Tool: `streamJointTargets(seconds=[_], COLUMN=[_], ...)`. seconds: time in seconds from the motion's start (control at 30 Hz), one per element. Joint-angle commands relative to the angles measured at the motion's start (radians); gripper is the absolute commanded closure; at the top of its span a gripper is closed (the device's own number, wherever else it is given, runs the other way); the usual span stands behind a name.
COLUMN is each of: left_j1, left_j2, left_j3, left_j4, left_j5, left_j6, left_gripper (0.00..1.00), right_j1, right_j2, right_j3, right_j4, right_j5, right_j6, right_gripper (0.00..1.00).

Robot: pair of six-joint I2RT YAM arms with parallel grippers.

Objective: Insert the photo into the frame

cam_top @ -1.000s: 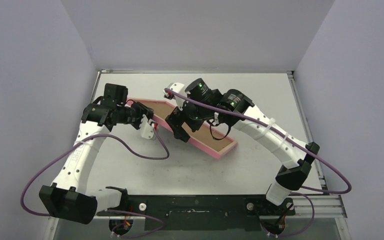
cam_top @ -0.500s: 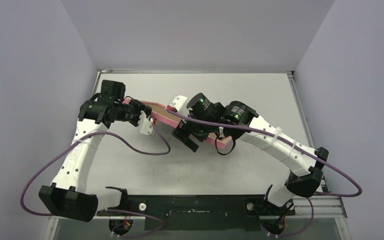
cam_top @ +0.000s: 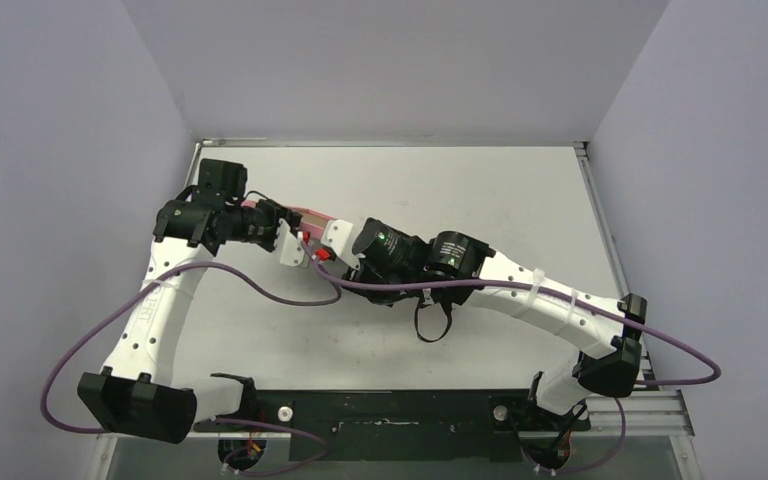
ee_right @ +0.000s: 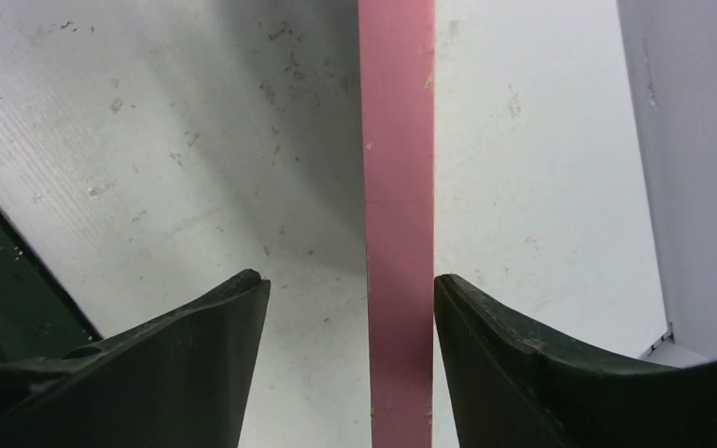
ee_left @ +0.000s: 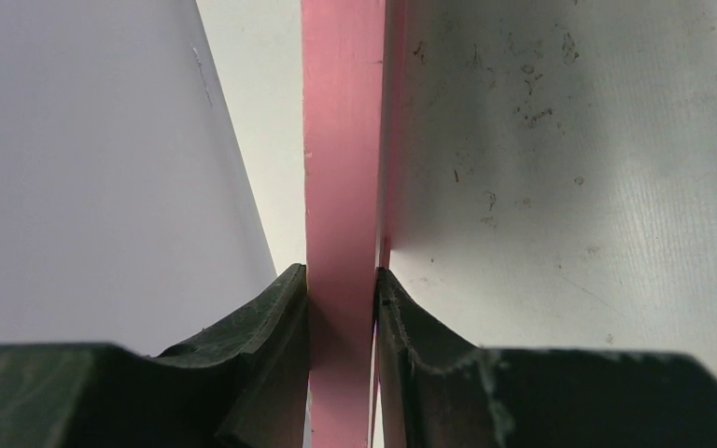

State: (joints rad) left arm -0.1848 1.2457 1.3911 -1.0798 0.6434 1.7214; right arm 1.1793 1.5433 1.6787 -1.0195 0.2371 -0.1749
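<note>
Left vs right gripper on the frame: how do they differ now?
Left gripper jaws are shut on the frame, both pressing it; right gripper jaws stand open. Left leaves no gap; right shows bare table between one jaw and the frame. Both straddle the pink edge.

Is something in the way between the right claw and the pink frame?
No, nothing visible is. The pink frame has its edge inside the open right gripper, with only table beside it. The left gripper pinches the frame too.

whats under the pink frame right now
Both wrist views show only bare, scuffed table beyond the frame. From above, the arms cover most of it, so the photo cannot be seen.
</note>
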Motion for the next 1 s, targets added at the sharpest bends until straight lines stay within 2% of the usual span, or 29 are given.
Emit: streamJointTargets(seconds=[0.0, 0.07, 0.1, 0.27, 0.37, 0.4, 0.43, 0.47, 0.57, 0.67, 0.73, 0.87, 0.97], left_j1=[0.017, 0.022, 0.024, 0.04, 0.046, 0.047, 0.051, 0.06, 0.1, 0.144, 0.191, 0.33, 0.419], left_j2=[-0.026, -0.027, -0.027, -0.044, -0.054, -0.059, -0.066, -0.073, -0.101, -0.111, -0.117, -0.116, -0.075], left_j3=[0.08, 0.079, 0.079, 0.055, 0.048, 0.042, 0.036, 0.027, -0.018, -0.038, -0.051, -0.078, -0.09], left_j4=[0.088, 0.088, 0.088, 0.11, 0.14, 0.186, 0.227, 0.263, 0.416, 0.48, 0.531, 0.734, 0.854], left_j5=[0.117, 0.123, 0.128, 0.149, 0.16, 0.166, 0.174, 0.19, 0.241, 0.282, 0.329, 0.407, 0.426], left_j6=[-0.04, -0.036, -0.036, -0.039, -0.068, -0.104, -0.152, -0.192, -0.341, -0.453, -0.551, -0.881, -1.131], left_gripper=[1.0, 1.0, 1.0, 1.0, 1.0, 0.96, 0.81, 0.6, 0.43, 0.3, 0.26, 0.12, 0.1], right_j1=[0.018, 0.019, 0.019, 0.019, 0.015, 0.012, 0.008, 0.002, -0.021, -0.044, -0.096, -0.194, -0.24], right_j2=[-0.028, -0.014, -0.008, -0.03, -0.03, -0.024, -0.016, -0.007, 0.025, 0.067, 0.098, 0.153, 0.159], right_j3=[0.027, 0.034, 0.032, -0.012, -0.022, -0.006, 0.017, 0.048, 0.157, 0.238, 0.295, 0.369, 0.346], right_j4=[0.067, 0.061, 0.06, 0.103, 0.136, 0.143, 0.143, 0.14, 0.13, 0.114, 0.1, 0.103, 0.153], right_j5=[0.119, 0.126, 0.13, 0.133, 0.146, 0.154, 0.151, 0.142, 0.088, 0.041, -0.011, -0.097, -0.129], right_j6=[-0.078, -0.098, -0.109, -0.152, -0.146, -0.131, -0.117, -0.101, -0.061, -0.018, 0.049, 0.172, 0.265], right_gripper=[0.4, 0.54, 0.57, 0.59, 0.68, 0.72, 0.74, 0.76, 0.82, 0.83, 0.83, 0.83, 0.84])
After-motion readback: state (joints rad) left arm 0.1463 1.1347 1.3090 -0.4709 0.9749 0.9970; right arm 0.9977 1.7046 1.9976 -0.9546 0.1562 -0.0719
